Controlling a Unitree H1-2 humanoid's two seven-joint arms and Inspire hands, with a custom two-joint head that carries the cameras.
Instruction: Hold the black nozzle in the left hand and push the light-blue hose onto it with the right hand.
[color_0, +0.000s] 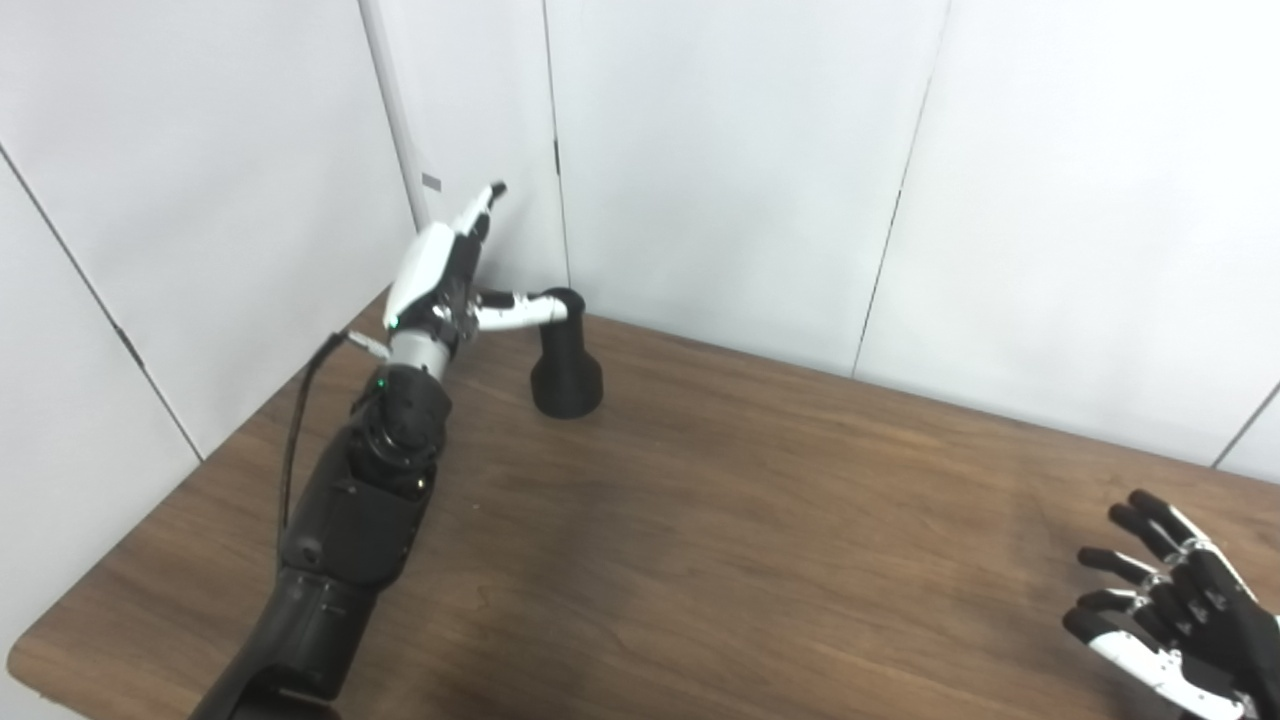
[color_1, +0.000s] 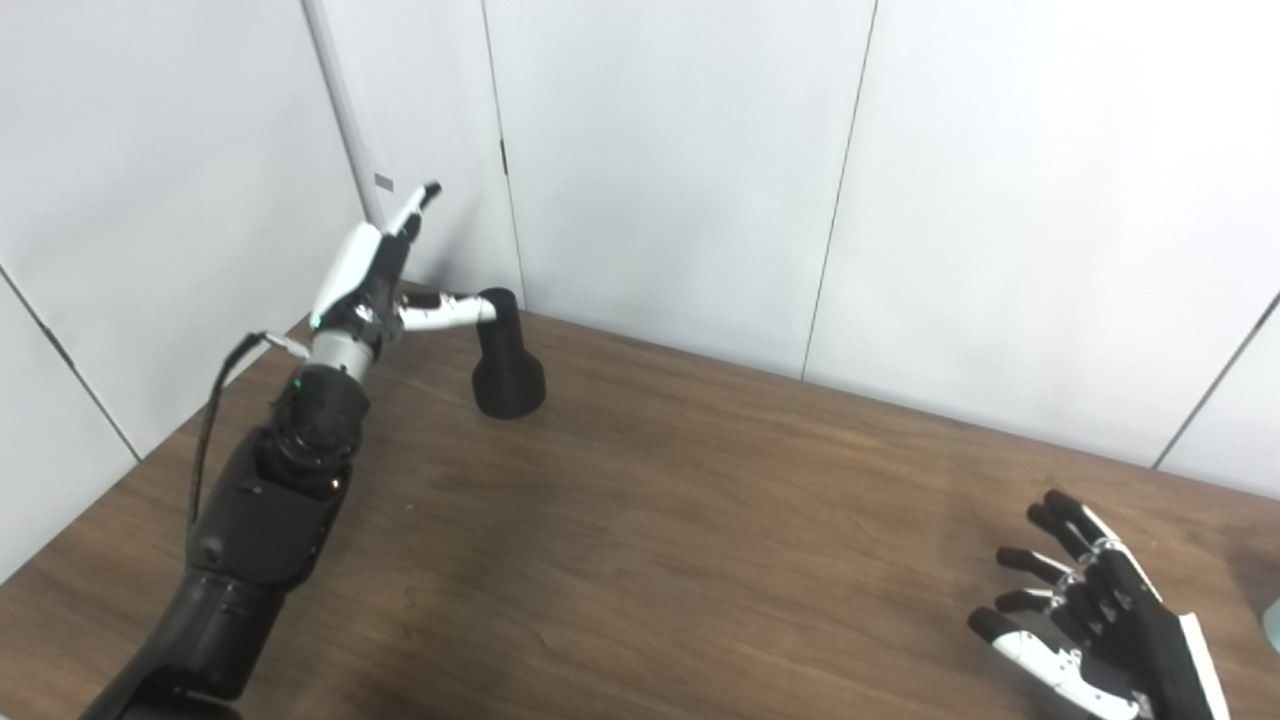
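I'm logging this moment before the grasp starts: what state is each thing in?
black nozzle: upright on the table, wide end down, not yet gripped.
left hand: open, fingers spread, thumb at the nozzle's top; contact unclear.
right hand: open, fingers apart, holding nothing, low over the table's right side.
light-blue hose: not identifiable in either view.

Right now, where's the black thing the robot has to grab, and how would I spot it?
Look at the brown wooden table and follow it to its far left corner by the white wall. There the black nozzle stands upright, right beside the open left hand, whose thumb reaches its top. It's the only loose black object on the table: narrow neck above, flared base below.
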